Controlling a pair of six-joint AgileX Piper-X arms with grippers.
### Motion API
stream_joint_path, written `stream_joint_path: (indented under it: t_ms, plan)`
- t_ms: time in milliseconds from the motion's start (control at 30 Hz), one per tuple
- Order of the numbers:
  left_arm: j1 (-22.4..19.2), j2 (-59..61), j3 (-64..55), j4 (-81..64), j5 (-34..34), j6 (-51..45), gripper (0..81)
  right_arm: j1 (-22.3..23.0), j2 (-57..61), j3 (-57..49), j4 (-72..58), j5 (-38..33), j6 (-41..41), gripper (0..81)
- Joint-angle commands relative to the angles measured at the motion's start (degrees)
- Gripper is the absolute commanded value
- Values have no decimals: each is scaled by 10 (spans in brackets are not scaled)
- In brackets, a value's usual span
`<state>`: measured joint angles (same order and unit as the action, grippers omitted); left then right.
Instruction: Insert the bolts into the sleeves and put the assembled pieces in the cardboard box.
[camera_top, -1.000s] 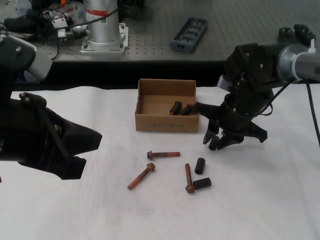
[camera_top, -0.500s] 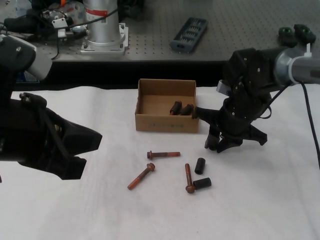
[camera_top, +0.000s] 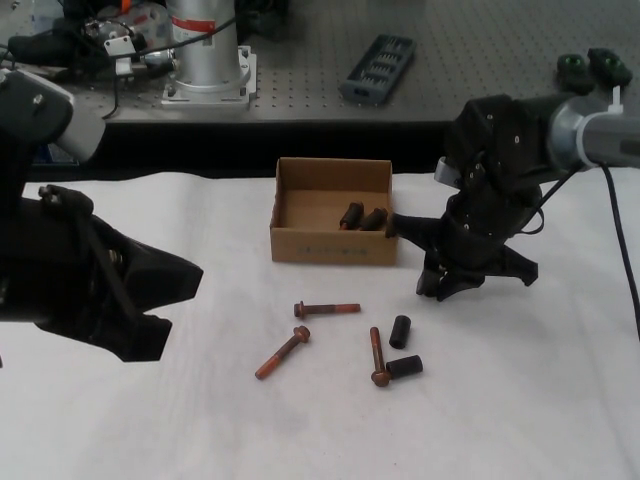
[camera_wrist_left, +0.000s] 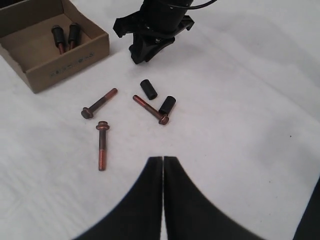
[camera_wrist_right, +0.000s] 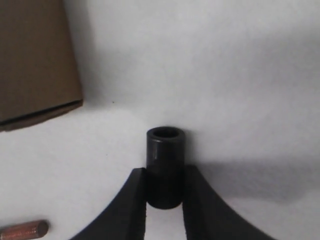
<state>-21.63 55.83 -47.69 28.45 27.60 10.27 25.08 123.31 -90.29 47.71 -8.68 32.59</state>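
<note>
Just beside the box, my right gripper pinches a sleeve across its wall, short of the open end; stiff, light, likely slick; left gripper pressed together.

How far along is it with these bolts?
Two assembled pieces lie in the box. The right gripper grips one sleeve. Three bolts and two sleeves lie loose, left to assemble and box.

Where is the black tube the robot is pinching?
The short black sleeve is clamped in the right gripper, just right of the brown cardboard box in the high view.
</note>
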Motion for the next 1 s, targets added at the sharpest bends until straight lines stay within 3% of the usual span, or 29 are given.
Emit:
stream_joint_path:
  t_ms: [0,133,200,667,733,900,967]
  plan:
    - [-1,-4,11,-18,-4,5,7,-2,2,-5,1,15,-5,152]
    - [-1,-4,38,-37,-4,5,7,-2,-5,-6,25,-7,-43,1]
    - [-1,-4,46,-37,-4,5,7,-2,-16,-6,43,-12,-69,29]
    - [-1,-2,50,-37,4,5,11,-2,-167,-3,203,-13,-206,29]
    - [-1,2,51,-37,17,5,74,-2,-194,6,216,-13,-211,29]
    - [-1,26,51,-37,6,3,370,-2,-298,55,217,-13,-223,29]
    - [-1,40,51,-37,-5,0,376,-2,-342,79,219,-13,-224,29]
